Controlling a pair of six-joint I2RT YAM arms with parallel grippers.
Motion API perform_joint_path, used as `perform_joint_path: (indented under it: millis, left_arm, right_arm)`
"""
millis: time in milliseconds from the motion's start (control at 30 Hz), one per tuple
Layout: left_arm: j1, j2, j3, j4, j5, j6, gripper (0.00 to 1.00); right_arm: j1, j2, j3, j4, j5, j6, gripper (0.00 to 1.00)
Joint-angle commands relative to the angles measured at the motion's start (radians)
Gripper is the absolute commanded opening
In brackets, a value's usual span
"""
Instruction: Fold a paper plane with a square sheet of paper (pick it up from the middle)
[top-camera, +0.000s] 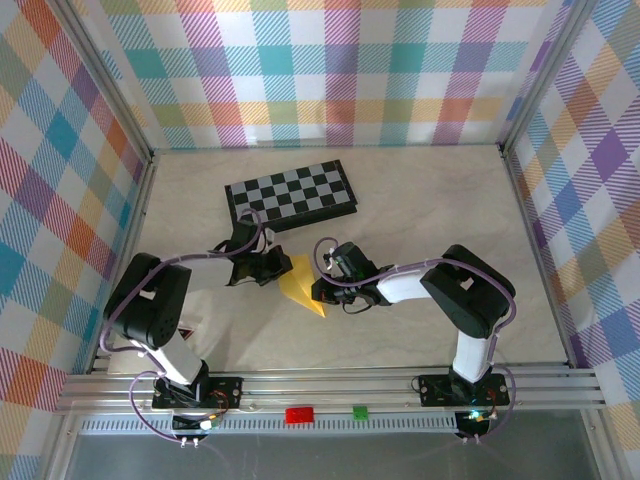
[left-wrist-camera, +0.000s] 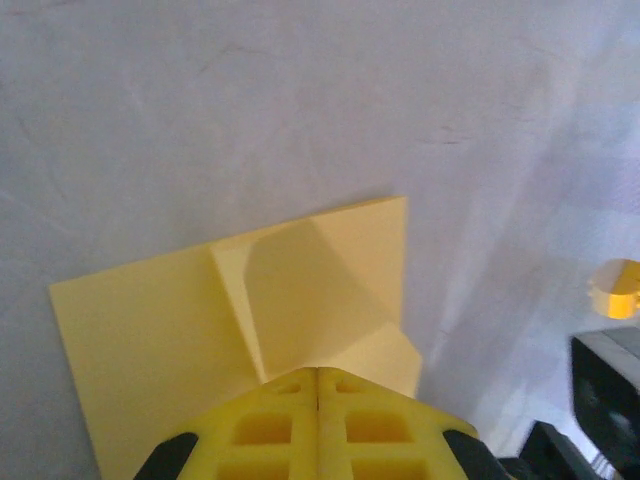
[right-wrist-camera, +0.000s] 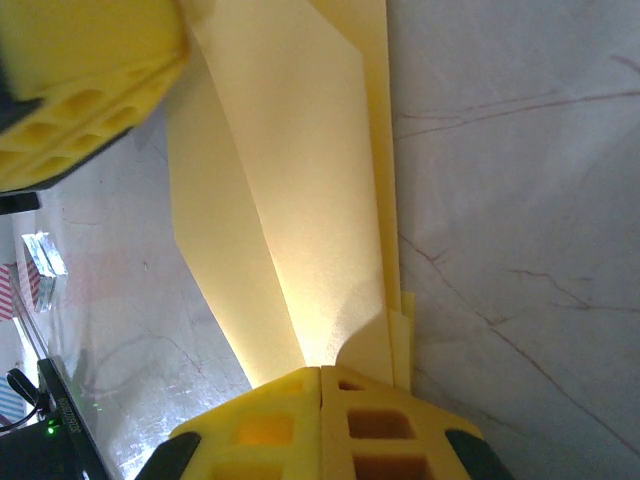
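From the top camera I see the yellow paper (top-camera: 300, 284) lying in the middle of the counter (top-camera: 430, 190), folded down to a pointed shape with its tip toward the near right. The left gripper (top-camera: 278, 270) is at the paper's left edge and the right gripper (top-camera: 322, 291) at its right edge, so the paper sits between them. The chessboard (top-camera: 292, 193) lies further back, apart from the paper.

On the left wrist camera the left gripper (left-wrist-camera: 318, 376) has its jaws pressed together, with no gap at the seam. They are over the yellow paper (left-wrist-camera: 310, 290), which spreads away from them. A flap is folded over its middle and the flat layer reaches out to the left.

On the right wrist camera the right gripper (right-wrist-camera: 320, 373) has its jaws closed on a layered edge of the yellow paper (right-wrist-camera: 290, 200). The sheet stretches from them as a long creased strip. The left gripper (right-wrist-camera: 80, 95) sits at the strip's far end, upper left. The paper is resting on the counter (right-wrist-camera: 520, 200).
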Motion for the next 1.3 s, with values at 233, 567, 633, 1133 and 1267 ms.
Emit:
perform_joint_path:
  millis: [233, 567, 633, 1133, 1267]
  left_arm:
    - [-0.057, -0.045, -0.081, 0.187, 0.171, -0.027, 0.03]
    - [-0.020, 0.138, -0.038, 0.214, 0.136, 0.027, 0.00]
    - [0.011, 0.154, -0.033, 0.201, 0.133, 0.042, 0.00]
    - [0.122, 0.187, 0.084, 0.028, 0.001, 0.080, 0.00]
    - [0.131, 0.186, 0.117, -0.002, -0.020, 0.073, 0.00]
  right_arm:
    - [0.005, 0.051, -0.043, -0.186, 0.019, -0.015, 0.02]
    - [0.005, 0.054, -0.047, -0.193, 0.019, -0.017, 0.01]
    - [0.005, 0.056, -0.048, -0.196, 0.018, -0.019, 0.01]
    - [0.005, 0.059, -0.049, -0.222, 0.006, -0.057, 0.00]
    - [0.005, 0.058, -0.046, -0.243, 0.002, -0.079, 0.00]
